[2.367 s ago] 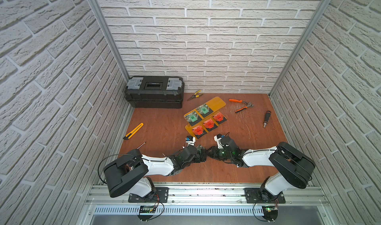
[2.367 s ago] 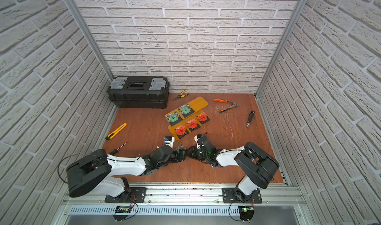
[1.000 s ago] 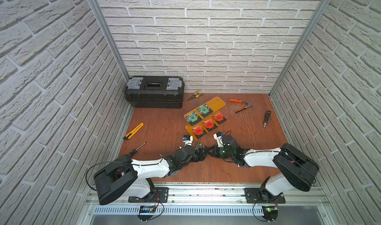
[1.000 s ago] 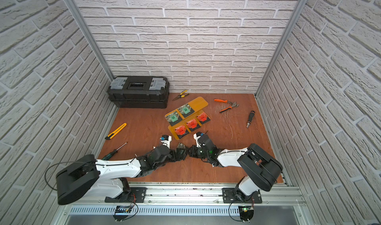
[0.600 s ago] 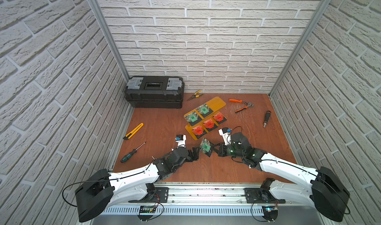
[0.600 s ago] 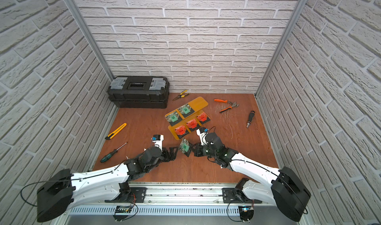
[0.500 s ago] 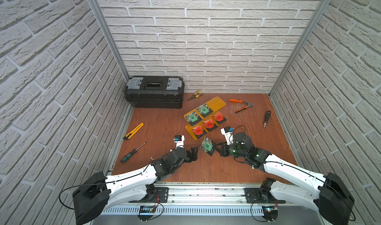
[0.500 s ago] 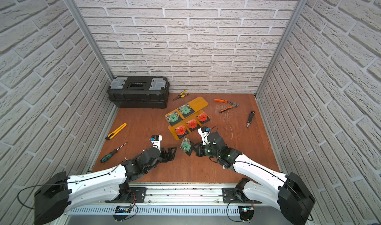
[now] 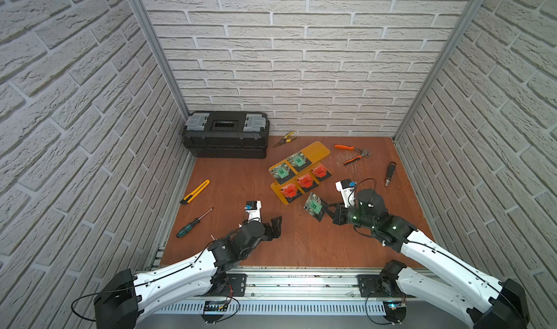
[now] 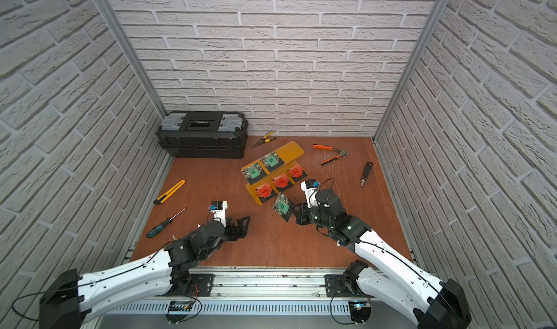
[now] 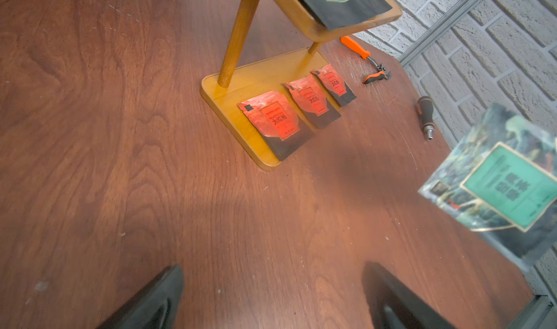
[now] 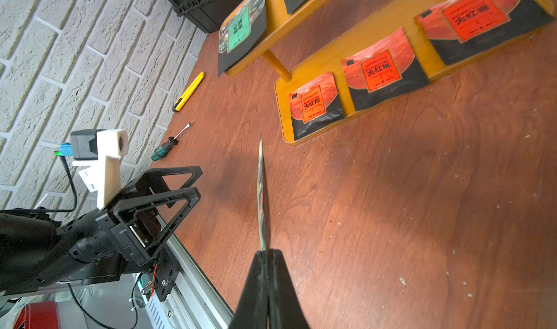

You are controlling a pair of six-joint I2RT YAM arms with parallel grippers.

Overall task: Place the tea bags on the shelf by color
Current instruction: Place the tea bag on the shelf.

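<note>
Table [image 9: 301,246]: brown wood-grain board.
Far left: black toolbox [image 9: 226,134] against the back wall.
Far middle: yellow pliers [image 9: 284,139], just right of the toolbox.
Middle: amber shelf [image 9: 318,149], two tiers, set at a slant.
Top tier: two green bags [image 9: 297,161], side by side.
Bottom tier: three red bags [image 9: 306,180] in a row.
Far right: orange cutters [image 9: 352,154]; black driver [image 9: 390,174] nearer.
Left: yellow knife [image 9: 195,192]; screwdriver [image 9: 193,223] nearer.

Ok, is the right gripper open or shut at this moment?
Shut on the green tea bag: in the right wrist view the right gripper pinches its edge, with the jaws pressed together.
</note>
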